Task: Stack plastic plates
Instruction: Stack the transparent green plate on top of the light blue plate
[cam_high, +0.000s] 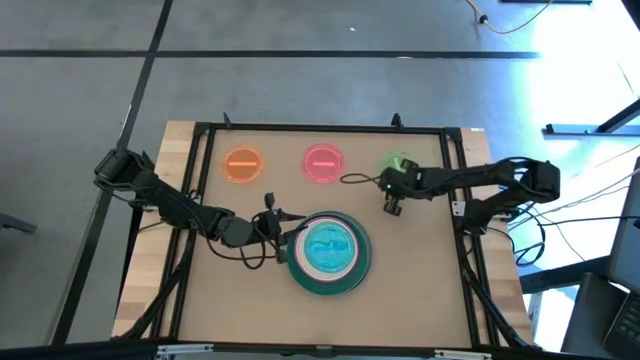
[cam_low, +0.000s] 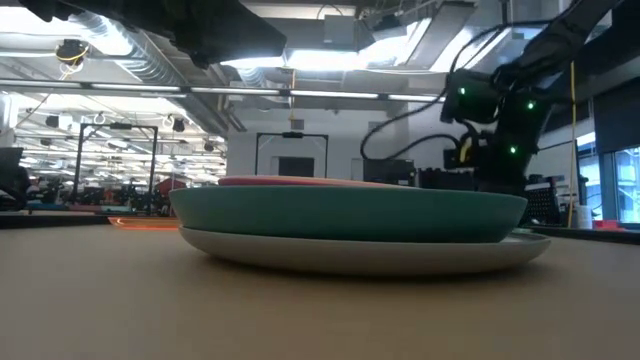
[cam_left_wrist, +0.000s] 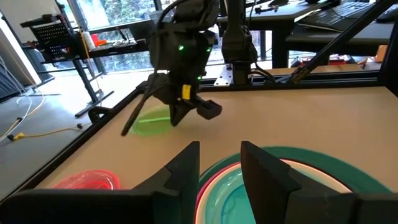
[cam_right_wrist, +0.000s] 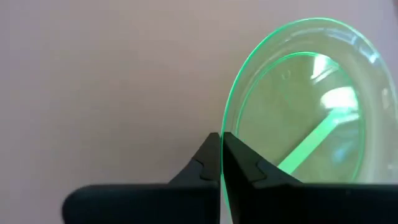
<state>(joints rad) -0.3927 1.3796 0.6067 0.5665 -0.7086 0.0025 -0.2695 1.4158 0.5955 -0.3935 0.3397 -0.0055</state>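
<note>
Green plate (cam_right_wrist: 298, 106), see-through and partly hidden under the right gripper (cam_high: 392, 190) in the high view, is pinched by its rim at the far right of the wooden table (cam_high: 420, 290), while the left gripper (cam_left_wrist: 221, 163) is held spread beside the stack of plates (cam_high: 330, 252) near the middle.

Left arm stretched in from the table's left edge, left gripper (cam_high: 282, 226) raised near the middle, fingers (cam_left_wrist: 264, 172) parted. Right arm reaching in from the right edge, right gripper (cam_high: 392, 186) pointing down, fingers (cam_right_wrist: 212, 163) pressed together.
</note>
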